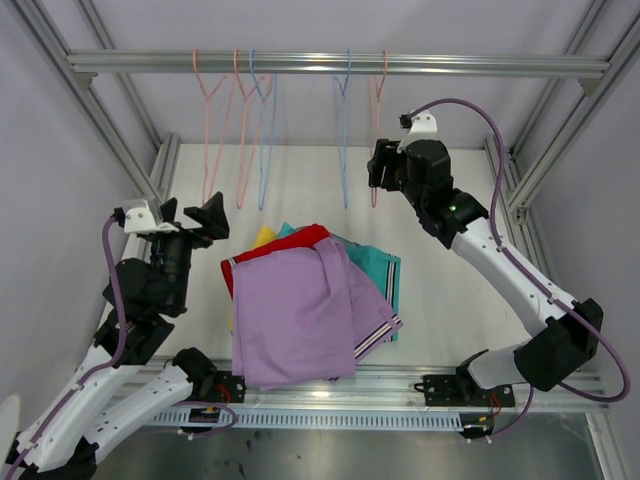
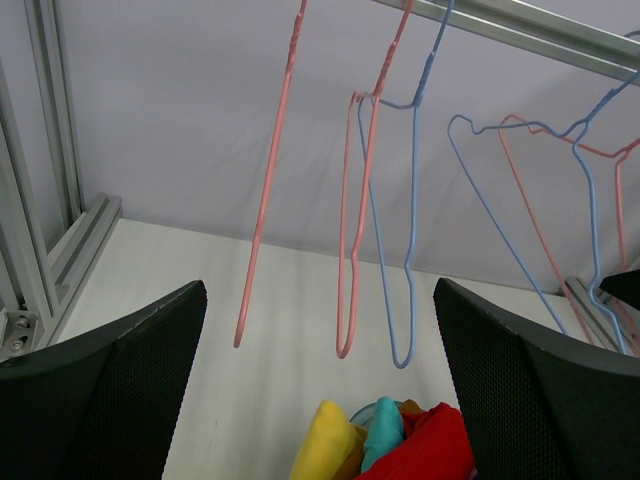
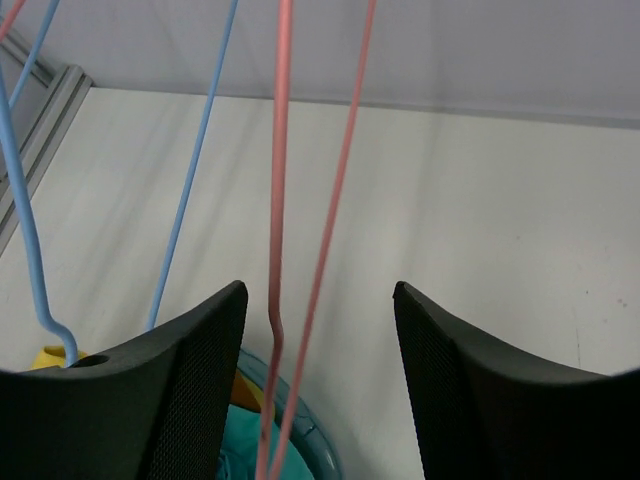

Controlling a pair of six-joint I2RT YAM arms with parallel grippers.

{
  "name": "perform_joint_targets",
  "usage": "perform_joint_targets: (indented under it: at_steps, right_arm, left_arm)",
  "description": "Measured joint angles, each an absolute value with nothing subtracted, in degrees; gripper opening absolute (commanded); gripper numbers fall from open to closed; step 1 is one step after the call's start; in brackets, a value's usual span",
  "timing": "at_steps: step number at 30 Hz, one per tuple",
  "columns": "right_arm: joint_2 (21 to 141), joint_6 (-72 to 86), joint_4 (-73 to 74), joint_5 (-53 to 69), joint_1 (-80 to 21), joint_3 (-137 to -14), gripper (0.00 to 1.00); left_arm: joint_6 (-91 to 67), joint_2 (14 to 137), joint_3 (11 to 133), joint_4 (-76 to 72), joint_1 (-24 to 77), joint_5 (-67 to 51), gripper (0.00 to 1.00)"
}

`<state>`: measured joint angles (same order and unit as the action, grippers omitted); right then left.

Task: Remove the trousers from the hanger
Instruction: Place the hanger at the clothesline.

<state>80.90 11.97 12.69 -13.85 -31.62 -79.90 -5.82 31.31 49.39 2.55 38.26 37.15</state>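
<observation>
The trousers lie in a pile on the white table [image 1: 450, 290]. The lilac pair [image 1: 300, 315] is on top, over the red [image 1: 290, 243], teal [image 1: 375, 268] and yellow [image 1: 263, 237] pairs. The left wrist view shows the yellow [image 2: 325, 440], teal [image 2: 385, 430] and red [image 2: 430, 445] folds, with a brownish bit between them. All hangers on the rail [image 1: 330, 64] are bare. My left gripper [image 1: 205, 220] is open and empty [image 2: 320, 285], left of the pile. My right gripper [image 1: 378, 165] is open [image 3: 320, 290], with the wires of the rightmost pink hanger [image 3: 280, 250] between its jaws.
Two pink hangers [image 1: 212, 130] and a blue one [image 1: 264, 130] hang at the left of the rail, and a blue hanger [image 1: 343, 130] hangs next to the rightmost pink one. Aluminium frame posts [image 1: 90, 100] stand at both sides. A cable tray [image 1: 330, 415] runs along the near edge.
</observation>
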Motion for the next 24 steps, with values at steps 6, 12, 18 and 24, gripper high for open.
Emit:
perform_joint_targets:
  at_steps: [6,12,18,24]
  right_arm:
    - [75.9,13.1,13.6,-13.4,-31.8,-76.2,0.68]
    - [64.9,15.1,12.9,-13.1,-32.3,-67.5,0.68]
    - [53.8,18.2,11.3,-13.1,-34.9,-56.9,0.68]
    - [46.4,20.0,9.2,-12.0,-38.1,-49.3,0.68]
  left_arm:
    - [-4.1,30.6,48.7,1.7,38.3,37.4,1.0]
    - [-1.7,29.9,48.1,-0.2,38.2,38.3,0.99]
    - [4.6,31.1,46.2,-3.9,36.0,38.7,0.99]
    - [4.5,38.6,47.5,-1.8,29.2,35.2,0.99]
